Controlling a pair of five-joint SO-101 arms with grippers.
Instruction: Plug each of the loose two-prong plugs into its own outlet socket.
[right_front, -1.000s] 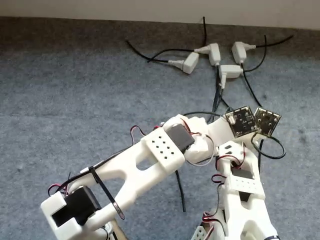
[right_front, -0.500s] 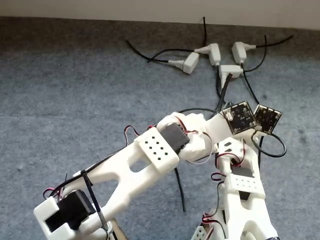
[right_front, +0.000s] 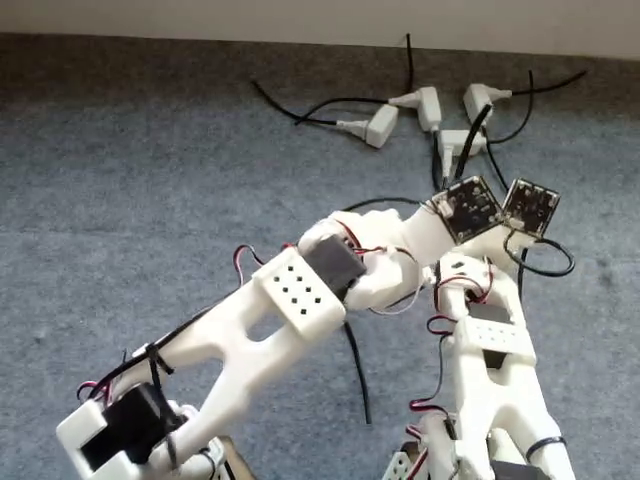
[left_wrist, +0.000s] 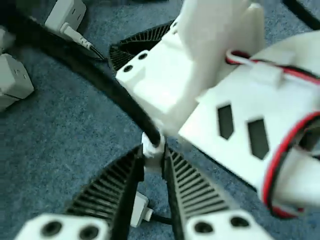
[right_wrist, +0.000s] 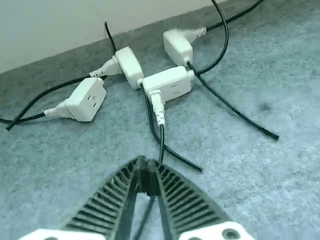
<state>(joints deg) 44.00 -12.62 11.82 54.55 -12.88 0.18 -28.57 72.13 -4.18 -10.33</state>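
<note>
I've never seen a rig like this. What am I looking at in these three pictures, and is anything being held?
Two white robot arms, left arm and right arm, stand on a grey carpeted surface. One picture looks down from a fixed camera; the other two come from a camera on each arm's wrist. Ahead lie white outlet sockets on black cords. The left gripper is shut on a white plug with a black cable. The right gripper is shut above another cable; whether it pinches it is unclear.

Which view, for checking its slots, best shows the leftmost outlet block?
Right wrist view: the leftmost outlet block shows both slots. The high view shows it from afar, slots indistinct. The left wrist view shows white blocks I cannot match to it.
</note>
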